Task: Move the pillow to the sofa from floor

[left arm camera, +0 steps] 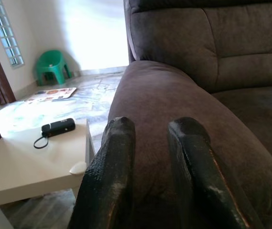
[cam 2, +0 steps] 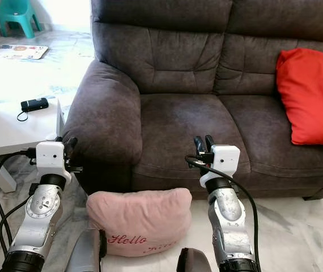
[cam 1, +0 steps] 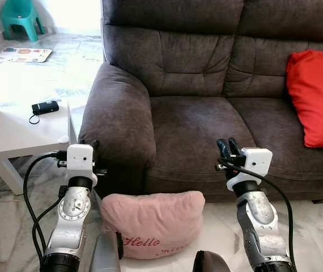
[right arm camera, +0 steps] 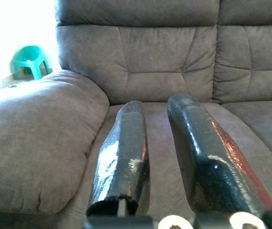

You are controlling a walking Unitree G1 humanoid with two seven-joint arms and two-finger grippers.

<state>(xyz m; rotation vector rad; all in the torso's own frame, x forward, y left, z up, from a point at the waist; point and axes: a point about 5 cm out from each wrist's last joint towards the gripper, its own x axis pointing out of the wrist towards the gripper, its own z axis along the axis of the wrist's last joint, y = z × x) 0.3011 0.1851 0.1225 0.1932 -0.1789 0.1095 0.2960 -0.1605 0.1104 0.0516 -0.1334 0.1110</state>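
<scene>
Pillow (cam 1: 153,222) sits on the floor (cam 1: 314,226), pink and plump, right against the sofa (cam 1: 195,122) front, between the 2 arms. It looks soft and light, it'll squash under pressure, so a squeeze from both sides at its bulging ends seems the best hold. Left gripper (cam 1: 88,145) hovers near the armrest, fingers (left arm camera: 108,176) slightly parted, holding nothing. Right gripper (cam 1: 228,146) hangs before the seat cushion, fingers (right arm camera: 124,152) a little apart too, empty, touching nothing.

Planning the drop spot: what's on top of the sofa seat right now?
A red cushion leans at the sofa's right end; the rest of the seat is bare. The pink pillow sits on the floor in front. Under the cushion is hidden.
</scene>
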